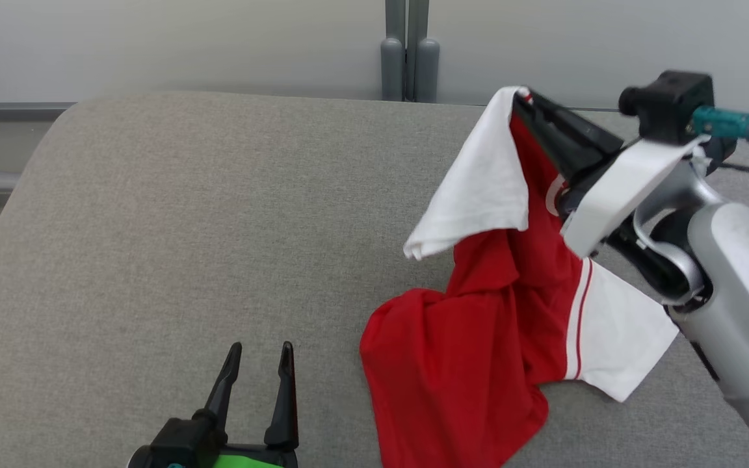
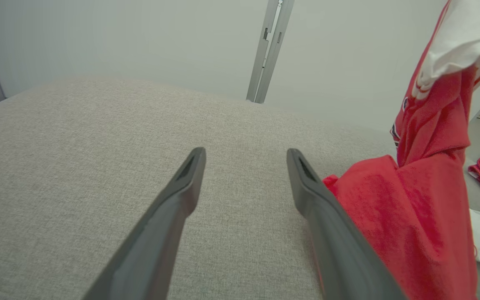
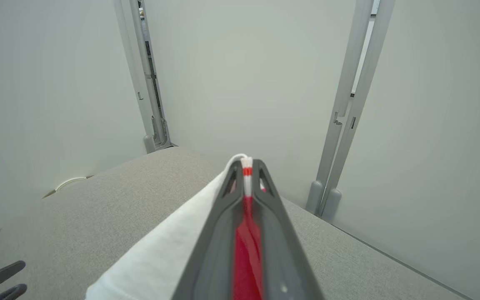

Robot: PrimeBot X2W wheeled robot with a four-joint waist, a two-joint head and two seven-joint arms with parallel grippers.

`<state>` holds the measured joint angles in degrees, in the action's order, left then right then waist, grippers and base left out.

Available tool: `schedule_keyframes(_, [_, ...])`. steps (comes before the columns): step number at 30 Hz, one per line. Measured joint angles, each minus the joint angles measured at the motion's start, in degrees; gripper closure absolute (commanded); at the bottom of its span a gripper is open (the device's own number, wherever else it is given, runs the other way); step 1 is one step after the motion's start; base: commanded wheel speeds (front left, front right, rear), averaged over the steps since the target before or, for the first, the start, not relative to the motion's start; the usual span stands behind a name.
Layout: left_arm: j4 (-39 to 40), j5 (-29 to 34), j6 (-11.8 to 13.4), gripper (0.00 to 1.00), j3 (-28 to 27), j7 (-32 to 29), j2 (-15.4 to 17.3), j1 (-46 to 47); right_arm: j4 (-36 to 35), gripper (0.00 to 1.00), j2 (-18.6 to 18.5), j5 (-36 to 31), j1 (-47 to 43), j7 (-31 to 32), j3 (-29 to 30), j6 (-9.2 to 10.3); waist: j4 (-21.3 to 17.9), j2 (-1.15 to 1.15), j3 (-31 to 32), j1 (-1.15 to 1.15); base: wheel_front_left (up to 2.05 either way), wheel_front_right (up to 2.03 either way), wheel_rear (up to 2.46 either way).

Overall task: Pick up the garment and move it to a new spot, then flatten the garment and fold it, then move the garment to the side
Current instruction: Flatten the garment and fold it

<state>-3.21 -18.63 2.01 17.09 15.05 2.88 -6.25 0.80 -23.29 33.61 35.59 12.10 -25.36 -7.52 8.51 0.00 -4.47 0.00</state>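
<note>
The garment point(image 1: 465, 351), a red shirt with white sleeves, is held up at the upper right of the head view by the right jaws. They are clamped together on a white, red-trimmed edge, which is seen pinched between their tips in the right wrist view. From that hold the cloth hangs down and to the left, so its long axis runs from upper right to lower centre. There the red body is bunched on the grey surface point(image 1: 186, 214).

The left jaws are seen at the bottom edge, left of centre, spread wide apart and holding nothing. The bunched red cloth lies just to their right, close beside them in the left wrist view. The free lower end is therefore judged to be nearer the left arm.
</note>
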Motion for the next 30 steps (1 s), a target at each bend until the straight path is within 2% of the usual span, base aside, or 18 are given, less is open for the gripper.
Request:
schedule_keyframes(6, [-0.64,-1.52,-0.42,0.0,3.41,0.0,-0.02,2.03,12.79,1.0,2.07,-3.38,6.91,4.79,8.59,0.02,2.86,0.0,0.21,0.0,0.0,0.0,0.0])
schedule_keyframes(10, [-0.98,-2.58,-0.37,0.0,6.8,0.0,-0.01,3.65,23.77,1.0,1.26,-10.49,10.67,5.8,15.47,-0.02,5.93,0.0,-0.55,0.0,0.0,0.0,0.0])
schedule_keyframes(15, [-1.33,-3.79,0.21,0.0,11.32,0.01,0.0,4.89,37.17,1.0,-2.65,-23.14,14.35,2.61,30.49,0.0,10.8,0.0,-2.1,0.0,0.0,0.0,0.0])
schedule_keyframes(20, [-1.36,-4.68,0.98,0.0,13.82,0.0,0.0,4.91,43.52,1.0,-2.24,-35.08,16.55,-1.75,44.3,0.02,15.63,0.0,-3.86,0.0,0.0,0.0,0.0])
schedule_keyframes(21, [-1.27,-4.99,1.09,0.0,13.96,0.0,0.0,4.91,43.87,0.77,-1.63,-37.01,16.73,-2.49,45.88,0.02,16.31,0.0,-4.22,0.0,0.0,0.0,0.0])
schedule_keyframes(22, [-1.01,-5.12,1.37,0.0,14.05,0.01,0.0,4.91,44.32,0.19,-0.32,-39.19,17.34,-3.42,48.25,0.02,17.08,0.0,-4.88,0.0,0.0,0.0,0.0])
schedule_keyframes(23, [-0.8,-5.16,1.54,0.0,14.04,0.01,0.0,4.95,44.69,0.0,0.71,-40.35,17.99,-3.6,49.7,0.03,17.5,0.0,-5.39,0.0,0.0,0.0,0.0])
schedule_keyframes(26, [-0.66,-5.52,2.04,0.0,13.85,0.0,0.0,5.82,45.26,0.0,4.17,-44.41,18.58,-5.72,48.58,0.0,18.35,0.0,-7.24,0.0,0.0,0.0,0.0])
schedule_keyframes(30, [-0.99,-5.24,2.05,0.0,12.9,0.01,-0.03,6.44,45.82,0.0,5.94,-43.7,18.72,-10.11,43.53,0.0,17.31,0.0,-8.55,0.0,0.0,0.0,0.0])
